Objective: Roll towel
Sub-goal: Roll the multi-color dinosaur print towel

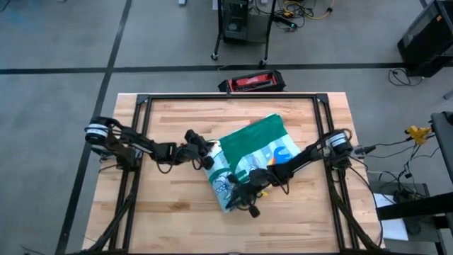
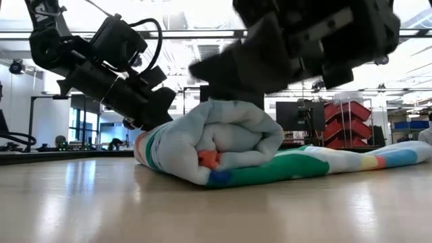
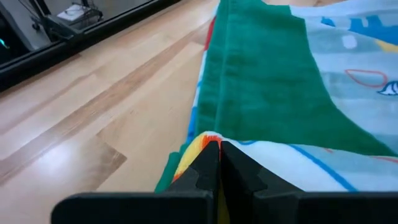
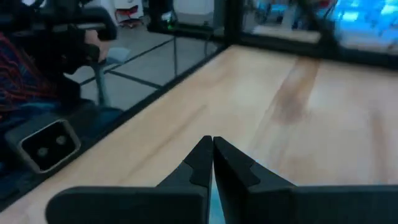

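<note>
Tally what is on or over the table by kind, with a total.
Towel, partly rolled: 1
Robot arm tools, left and right, both shut: 2
Red case past the table's far edge: 1
Total: 4

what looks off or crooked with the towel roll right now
The towel lies askew, slanted across the table rather than square to its edges. Only its left end is rolled; the rest trails flat. Both the left gripper and right gripper are shut at the roll.
</note>
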